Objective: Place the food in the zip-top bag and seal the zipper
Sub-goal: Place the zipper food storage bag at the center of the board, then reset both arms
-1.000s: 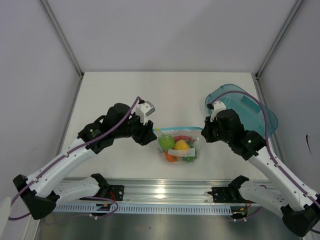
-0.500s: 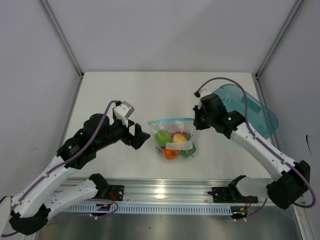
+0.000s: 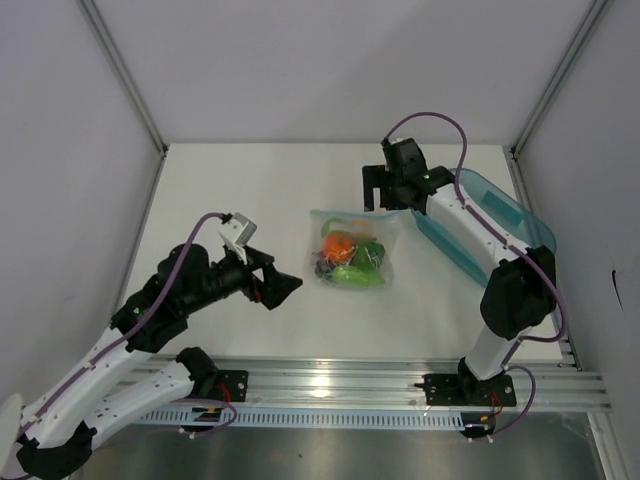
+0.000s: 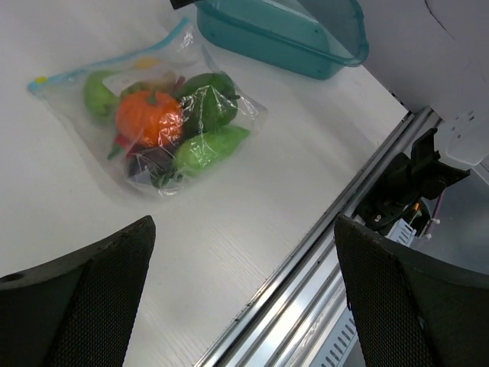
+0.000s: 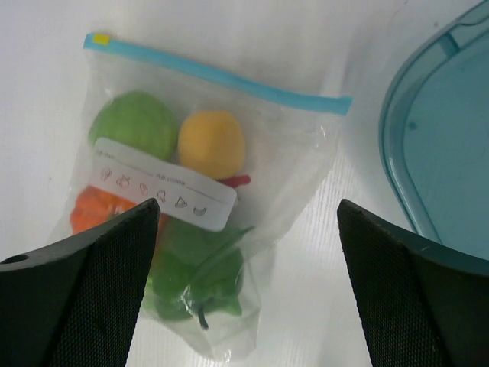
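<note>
The zip-top bag (image 3: 352, 251) lies flat on the white table with the food inside it and neither gripper touching it. Through the plastic I see a green lime (image 5: 134, 124), a yellow lemon (image 5: 212, 145), an orange (image 4: 149, 118), a green pepper (image 5: 202, 277) and a dark eggplant (image 4: 150, 165). The light blue zipper (image 5: 221, 76) runs straight along the bag's mouth edge. My right gripper (image 3: 388, 203) hangs open above the bag's far right corner. My left gripper (image 3: 282, 284) stands open, empty, a short way left of the bag.
A translucent teal tray (image 3: 500, 225) lies to the right of the bag, under the right forearm; it also shows as the teal tray (image 4: 283, 30) in the left wrist view. The aluminium rail (image 3: 330, 385) runs along the table's near edge.
Both grippers opened and let go of the bag, which now lies on the table slightly farther back. The left arm drew back to the left; the right arm swung toward the far side.
</note>
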`<action>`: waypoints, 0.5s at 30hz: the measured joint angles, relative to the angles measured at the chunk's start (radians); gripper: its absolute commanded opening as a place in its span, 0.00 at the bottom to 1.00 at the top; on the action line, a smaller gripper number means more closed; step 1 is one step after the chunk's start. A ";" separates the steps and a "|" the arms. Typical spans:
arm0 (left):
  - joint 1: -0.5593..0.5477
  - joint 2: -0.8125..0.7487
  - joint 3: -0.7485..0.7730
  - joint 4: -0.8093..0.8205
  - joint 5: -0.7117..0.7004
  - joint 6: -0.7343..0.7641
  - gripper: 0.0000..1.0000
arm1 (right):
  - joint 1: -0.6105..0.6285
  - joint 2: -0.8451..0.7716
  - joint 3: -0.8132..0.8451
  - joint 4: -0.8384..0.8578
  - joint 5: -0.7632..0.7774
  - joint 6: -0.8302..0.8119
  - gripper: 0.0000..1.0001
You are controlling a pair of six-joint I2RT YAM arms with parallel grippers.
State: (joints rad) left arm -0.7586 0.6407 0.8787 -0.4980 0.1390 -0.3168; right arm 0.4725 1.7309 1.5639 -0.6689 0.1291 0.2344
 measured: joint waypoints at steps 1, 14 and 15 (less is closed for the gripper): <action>0.000 0.000 -0.012 0.002 0.003 -0.010 1.00 | 0.004 -0.016 -0.001 -0.009 0.014 0.000 1.00; 0.000 -0.002 -0.143 0.102 0.041 -0.156 0.99 | 0.121 -0.588 -0.523 -0.092 0.171 0.221 0.99; 0.000 -0.005 -0.163 0.115 0.050 -0.173 1.00 | 0.121 -0.624 -0.573 -0.103 0.171 0.245 0.99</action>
State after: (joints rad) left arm -0.7586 0.6353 0.7162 -0.3828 0.1890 -0.4896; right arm 0.5938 1.1069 0.9913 -0.7723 0.3004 0.4789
